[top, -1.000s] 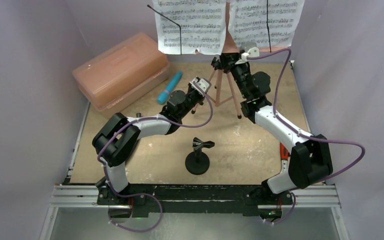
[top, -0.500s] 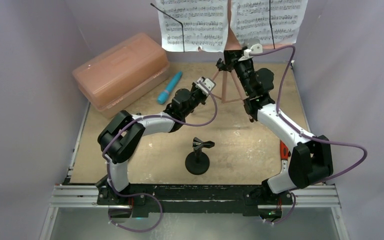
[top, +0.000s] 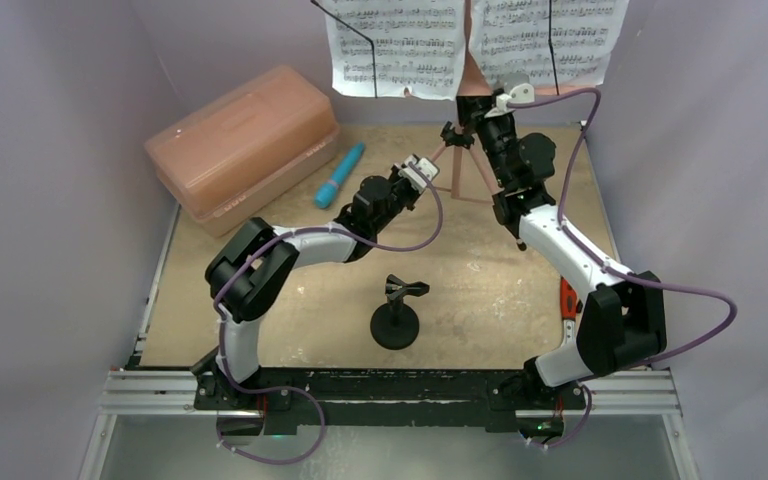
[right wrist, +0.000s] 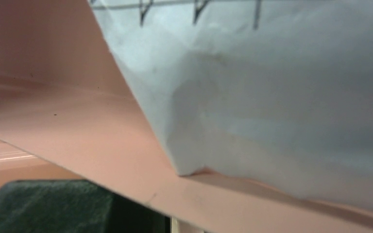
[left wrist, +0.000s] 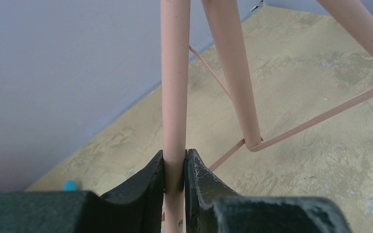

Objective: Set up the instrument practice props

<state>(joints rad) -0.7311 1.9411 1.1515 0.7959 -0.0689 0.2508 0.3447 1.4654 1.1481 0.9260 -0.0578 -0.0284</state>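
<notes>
The pink music stand (top: pixel 457 170) is upright at the back of the table, with two white sheet-music pages (top: pixel 395 45) (top: pixel 550 40) on its desk. My left gripper (top: pixel 432 163) is shut on one tripod leg (left wrist: pixel 176 97), with the fingers (left wrist: pixel 201 177) pressed on both sides. My right gripper (top: pixel 472 108) grips the stand just under the desk. Its wrist view shows only the pink ledge (right wrist: pixel 102 145), a page corner (right wrist: pixel 272 97) and one dark finger (right wrist: pixel 43 204). The cyan microphone (top: pixel 340 174) lies left of the stand. The black mic stand (top: pixel 395 315) is upright near the front, apart from both grippers.
The large translucent pink case (top: pixel 240 150) sits at the back left, close to the microphone. Purple walls enclose the table on three sides. A small orange-red object (top: pixel 565 298) lies by the right arm at the table's right edge. A metal rail (top: pixel 390 390) runs along the front.
The music stand with its pages has shifted to the right and farther back. Both grippers moved with it, keeping their hold.
</notes>
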